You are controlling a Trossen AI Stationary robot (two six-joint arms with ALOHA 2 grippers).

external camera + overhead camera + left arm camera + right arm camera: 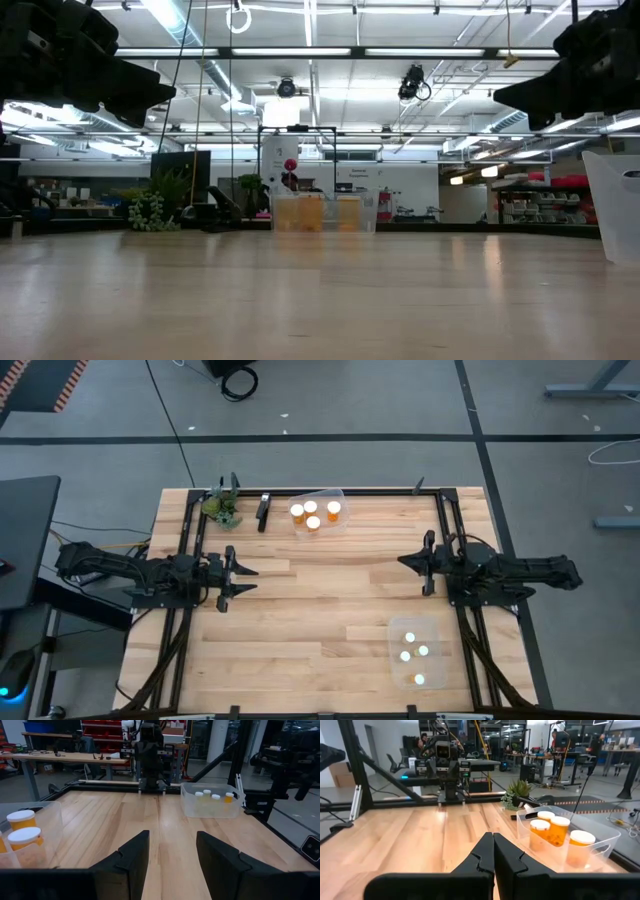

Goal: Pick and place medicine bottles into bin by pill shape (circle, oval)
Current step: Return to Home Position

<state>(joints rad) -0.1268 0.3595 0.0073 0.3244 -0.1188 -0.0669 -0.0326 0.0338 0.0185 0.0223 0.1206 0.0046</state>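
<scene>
Where the arms hung: over the table (330, 600), facing each other, well apart.
Bins: one bin (605, 847), with orange bottles (559, 832), lay ahead-left of left gripper (250, 580); other bin (210, 810), with pale bottles (410, 639), sat beside right gripper (405, 562), on its left.
Left gripper: partly open, empty.
Right gripper: closed, empty.
Bottles: all upright and binned; seemingly none left to grasp.
</scene>
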